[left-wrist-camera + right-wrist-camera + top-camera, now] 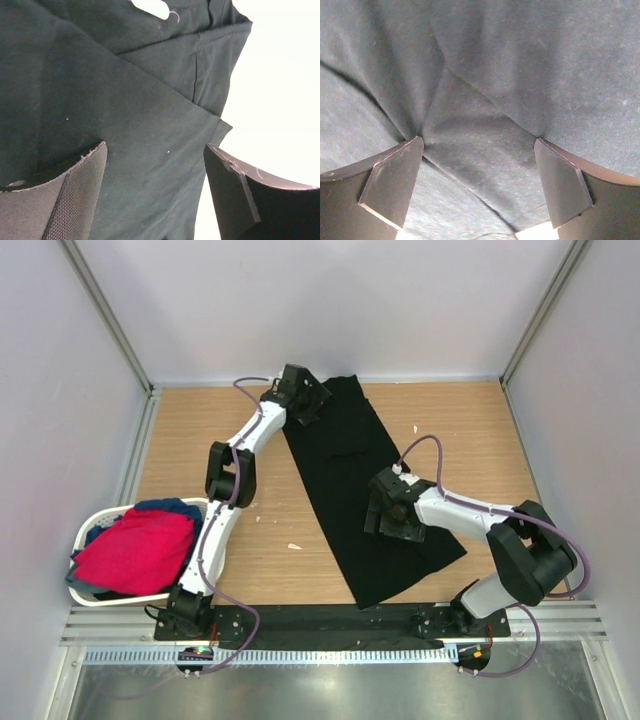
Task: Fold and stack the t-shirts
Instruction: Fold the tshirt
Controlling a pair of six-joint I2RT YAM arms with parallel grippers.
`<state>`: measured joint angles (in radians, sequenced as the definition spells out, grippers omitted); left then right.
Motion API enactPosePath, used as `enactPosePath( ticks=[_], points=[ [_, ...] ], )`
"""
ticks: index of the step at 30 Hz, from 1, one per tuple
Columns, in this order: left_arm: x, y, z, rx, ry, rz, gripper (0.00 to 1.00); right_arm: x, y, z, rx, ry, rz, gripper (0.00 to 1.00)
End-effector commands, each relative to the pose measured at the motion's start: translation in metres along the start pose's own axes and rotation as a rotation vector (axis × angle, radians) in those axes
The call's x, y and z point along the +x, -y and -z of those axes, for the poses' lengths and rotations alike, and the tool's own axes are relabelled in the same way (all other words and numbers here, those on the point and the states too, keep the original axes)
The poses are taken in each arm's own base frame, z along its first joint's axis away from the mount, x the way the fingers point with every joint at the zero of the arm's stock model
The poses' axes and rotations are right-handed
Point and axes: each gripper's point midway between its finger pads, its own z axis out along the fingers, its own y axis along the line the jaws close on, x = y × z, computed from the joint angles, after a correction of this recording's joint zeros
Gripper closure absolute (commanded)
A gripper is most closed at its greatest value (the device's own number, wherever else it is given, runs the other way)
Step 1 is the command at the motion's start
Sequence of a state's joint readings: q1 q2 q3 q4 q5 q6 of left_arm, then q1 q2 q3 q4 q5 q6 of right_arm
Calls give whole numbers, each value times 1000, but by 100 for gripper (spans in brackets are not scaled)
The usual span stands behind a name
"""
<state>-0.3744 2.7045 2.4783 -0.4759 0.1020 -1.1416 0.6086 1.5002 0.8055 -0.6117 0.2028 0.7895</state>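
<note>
1. Basket [95, 522], near left of the desk [470, 430]: is holding a red t-shirt [135, 550] and a blue t-shirt [172, 506]. Both are lying crumpled, and neither is folded yet.

2. Black t-shirt [345, 465], centre: is lying flat as a long folded strip, running diagonally from the near edge toward the far side.

3. Right arm's fingers [390, 182], over the strip's nearer half: are standing wide apart and gripping nothing, with a raised crease of overlapping layers lying between them. Risk: a pinch here is likely to be catching only the top layer, so the fold would be peeling open on the lift.

4. Left arm's fingers [75, 195], at the strip's far end: are also gaping wide and empty. They are straddling the cloth's edge, one over black cloth and the other over bare desk. Risk: they may be closing on a thin hem that is slipping free. If one arm is lifting ahead of the other, the strip would be skewing and its edges going out of line.
</note>
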Motion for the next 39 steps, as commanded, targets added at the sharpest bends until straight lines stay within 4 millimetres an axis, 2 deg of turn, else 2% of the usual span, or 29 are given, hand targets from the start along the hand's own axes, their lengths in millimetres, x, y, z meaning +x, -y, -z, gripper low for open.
enactPosePath(
  ticks=[1, 4, 10, 18, 23, 25, 27, 31, 39],
  points=[
    [38, -14, -21, -11, -91, 23, 20, 21, -8, 3, -13, -38, -40, 0],
    [41, -9, -24, 14, -94, 30, 20, 29, -17, 3, -25, -58, -26, 1],
    [39, 10, -29, 77, -70, 42, 20, 33, -39, 11, -68, -59, -19, 0],
    [47, 8, -42, 94, -71, 74, 19, 46, -48, 15, -90, -110, -54, 0],
    [37, 22, -41, 132, -30, 99, 19, 40, -54, 22, -82, -108, -24, 0],
    [33, 27, -42, 155, -13, 102, 19, 35, -64, 26, -92, -84, 19, 0],
    [32, 32, -43, 176, -4, 102, 18, 40, -73, 25, -93, -102, 53, 0],
    [33, 28, -50, 184, -2, 119, 18, 56, -75, 21, -60, -148, 90, 0],
    [21, 36, -54, 233, 36, 151, 16, 74, -68, 24, -64, -216, 52, 0]
  ],
)
